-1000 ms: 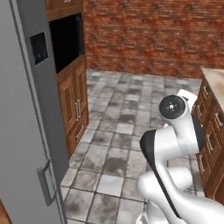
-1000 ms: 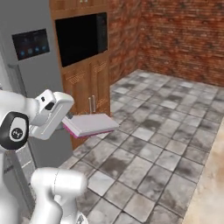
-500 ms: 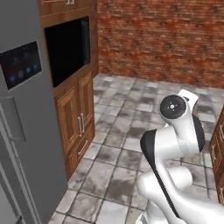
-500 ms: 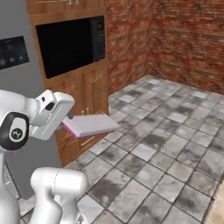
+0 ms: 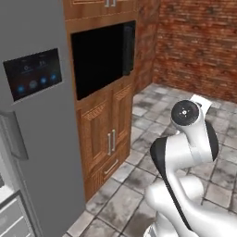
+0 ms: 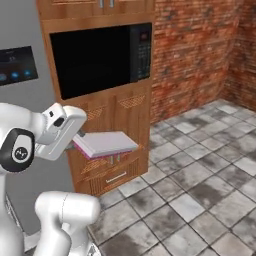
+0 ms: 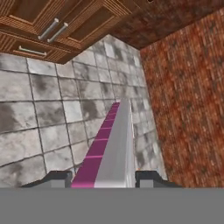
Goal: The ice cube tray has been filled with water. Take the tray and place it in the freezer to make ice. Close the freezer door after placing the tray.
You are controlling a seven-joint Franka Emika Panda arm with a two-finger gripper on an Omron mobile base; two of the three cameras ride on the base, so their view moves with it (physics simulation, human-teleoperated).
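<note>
My gripper [image 6: 81,142] is shut on one short end of the ice cube tray [image 6: 106,143], a thin pale slab with a magenta underside. The tray is held tilted at chest height and juts toward the wooden cabinet. In the hand view the ice cube tray [image 7: 112,146] runs edge-on away from the gripper [image 7: 105,177], between the two dark fingertips [image 7: 57,177]. The freezer [image 5: 44,157] is the tall grey cabinet at the left, and its near door carries a black panel with blue lights [image 5: 33,73]. Pale shelf-like parts [image 5: 10,218] show at the bottom left corner; I cannot tell whether they belong to the freezer door.
A wooden cabinet [image 5: 110,134] with a black built-in microwave [image 6: 100,57] stands right of the freezer. Red brick walls [image 6: 200,55] close the corner beyond. Grey tiled floor [image 6: 200,200] spreads to the right. My white arm [image 5: 185,143] stands in the lower right of the left base view.
The whole scene has shifted in both base views, so the base has moved. The freezer front and wooden cabinet now stand larger and closer. The tray stays tilted in my grip.
</note>
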